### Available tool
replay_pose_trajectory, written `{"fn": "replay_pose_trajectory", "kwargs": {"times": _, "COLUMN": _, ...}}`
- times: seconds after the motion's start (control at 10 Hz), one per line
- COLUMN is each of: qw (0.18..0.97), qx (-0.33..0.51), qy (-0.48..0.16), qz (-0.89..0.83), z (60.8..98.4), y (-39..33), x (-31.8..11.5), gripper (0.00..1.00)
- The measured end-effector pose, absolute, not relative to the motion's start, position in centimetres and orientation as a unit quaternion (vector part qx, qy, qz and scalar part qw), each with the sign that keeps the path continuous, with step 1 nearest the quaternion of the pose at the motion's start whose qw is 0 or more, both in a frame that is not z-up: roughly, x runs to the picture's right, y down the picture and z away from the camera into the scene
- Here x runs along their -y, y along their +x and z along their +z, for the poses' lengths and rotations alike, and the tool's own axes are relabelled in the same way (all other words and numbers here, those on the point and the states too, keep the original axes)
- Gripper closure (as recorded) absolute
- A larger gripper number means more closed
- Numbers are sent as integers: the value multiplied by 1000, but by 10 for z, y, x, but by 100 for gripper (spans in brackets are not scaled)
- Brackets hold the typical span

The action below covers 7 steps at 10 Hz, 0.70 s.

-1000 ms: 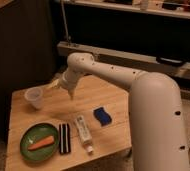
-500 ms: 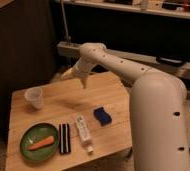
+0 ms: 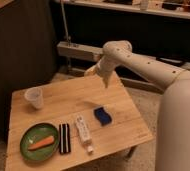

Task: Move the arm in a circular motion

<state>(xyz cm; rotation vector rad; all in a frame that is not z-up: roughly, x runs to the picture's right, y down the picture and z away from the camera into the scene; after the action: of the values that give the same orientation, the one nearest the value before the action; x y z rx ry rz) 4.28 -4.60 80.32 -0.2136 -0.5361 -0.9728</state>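
The arm (image 3: 143, 67) is very large, glossy white, with thick rounded segments and small dark dots. It comes in from the right foreground and bends at a joint (image 3: 116, 50) near the top middle. It tapers down to the beige gripper (image 3: 100, 75), which hangs above the far edge of the wooden table (image 3: 73, 102), right of its middle. The gripper holds nothing that I can see and touches no object.
On the table stand a clear plastic cup (image 3: 34, 97) at the left, a green plate (image 3: 30, 135) with a carrot (image 3: 42, 143), a black bar (image 3: 64, 138), a white tube-like object (image 3: 83, 131) and a blue sponge (image 3: 103, 116). A dark cabinet and shelving stand behind.
The gripper has swung from near the cup at the left, rightward and upward, to above the table's far edge. The objects on the table have not moved.
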Motion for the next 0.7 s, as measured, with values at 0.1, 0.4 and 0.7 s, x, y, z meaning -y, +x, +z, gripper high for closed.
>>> {"fn": "replay_pose_trajectory", "kwargs": {"times": 0.1, "qw": 852, "qx": 246, "qy": -105, "qz": -451, "z": 789, "y": 55, "x": 32, "gripper": 20}}
{"fn": "replay_pose_trajectory", "kwargs": {"times": 0.4, "qw": 862, "qx": 242, "qy": -111, "qz": -431, "z": 747, "y": 43, "x": -17, "gripper": 20}}
{"fn": "replay_pose_trajectory", "kwargs": {"times": 0.7, "qw": 858, "qx": 262, "qy": -117, "qz": -426, "z": 697, "y": -3, "x": -63, "gripper": 20}}
